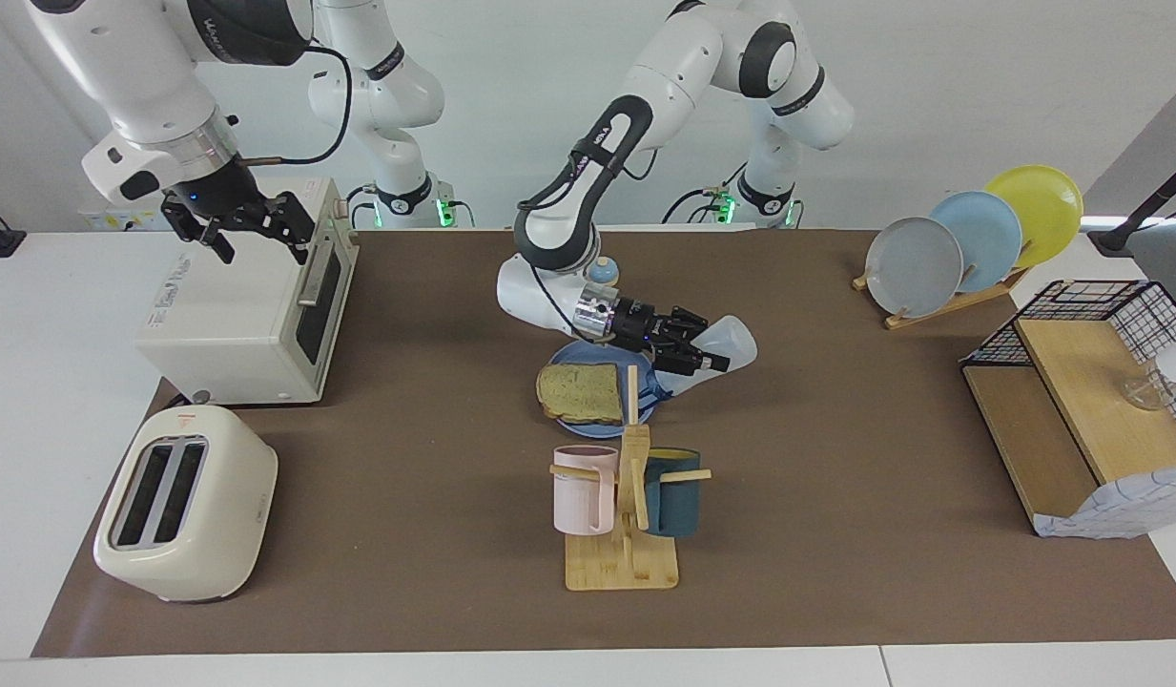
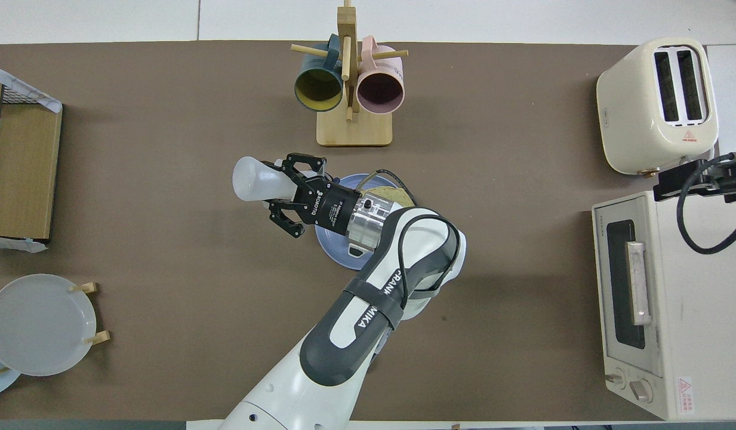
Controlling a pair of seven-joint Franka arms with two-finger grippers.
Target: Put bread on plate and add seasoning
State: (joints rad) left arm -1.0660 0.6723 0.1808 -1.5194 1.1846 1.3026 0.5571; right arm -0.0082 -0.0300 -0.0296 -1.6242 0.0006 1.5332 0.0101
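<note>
While the left gripper [image 1: 694,355] clamps the seasoning [image 1: 719,349] tipped cap-down near the plate's rim, the bread [image 1: 581,393] lies on that plate. Waiting over the toaster oven [image 1: 249,320], the right gripper [image 1: 257,232] has its jaws wide apart and empty.

Setting: robotics lab staged as kitchen. Evidence: two white arms mounted at a bench [image 1: 835,592] under brown mat; toaster [image 1: 185,503] just beside toaster oven [image 1: 249,305]; mug tree [image 1: 626,496]; plate rack [image 1: 969,243].
</note>
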